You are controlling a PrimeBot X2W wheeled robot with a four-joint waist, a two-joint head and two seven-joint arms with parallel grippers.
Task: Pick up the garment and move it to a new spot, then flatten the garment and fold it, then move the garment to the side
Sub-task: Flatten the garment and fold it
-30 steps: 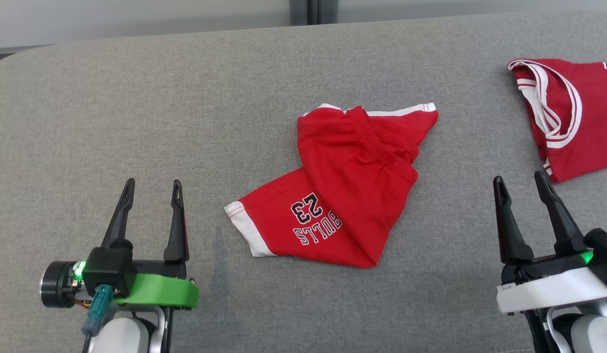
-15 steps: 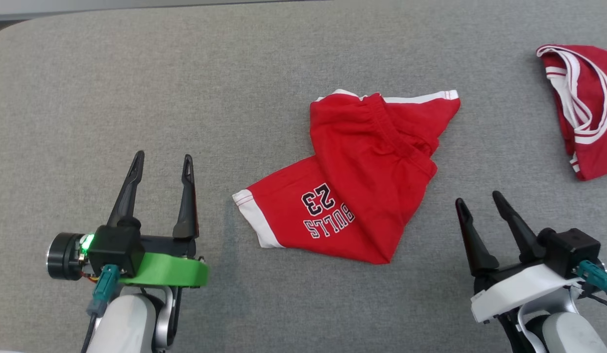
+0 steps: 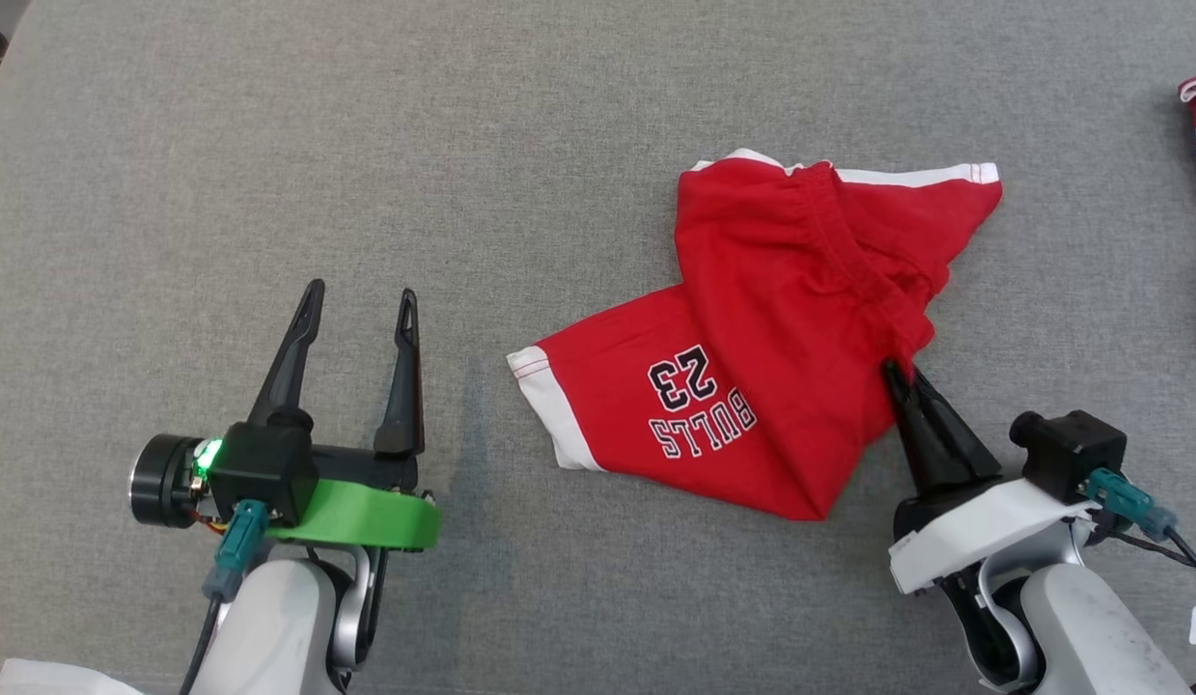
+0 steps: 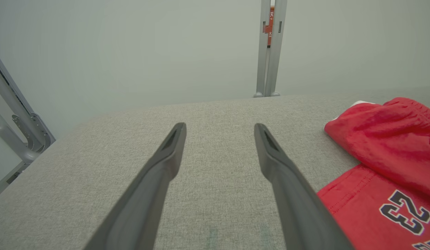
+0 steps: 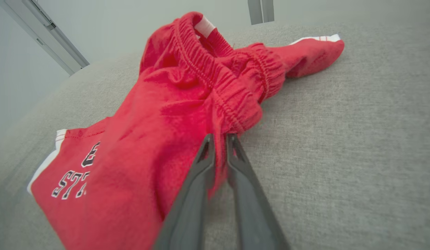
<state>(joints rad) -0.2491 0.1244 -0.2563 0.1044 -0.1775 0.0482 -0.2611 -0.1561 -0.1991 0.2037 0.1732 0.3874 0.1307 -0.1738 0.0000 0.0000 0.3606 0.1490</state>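
Grey woven surface [image 3: 366, 145] carries the red shorts [image 3: 752, 386], which lie right of centre in the head view. The step in hand looks like the pick-up. The right gripper [image 3: 911, 386], at the lower right, has its fingers nearly together on a pinch of cloth beside the elastic waistband. That hold seems thin, so a slow, straight lift would serve best, watching that the fold does not slip out. The left gripper [image 3: 361, 304], at the lower left, stands spread wide and empty, well apart from the white hem, and could take that leg once it hangs. The shorts are crumpled, with one leg folded across the other, the waistband bunched and white trim at both hems. "BULLS 23" is printed upside down near frame centre.
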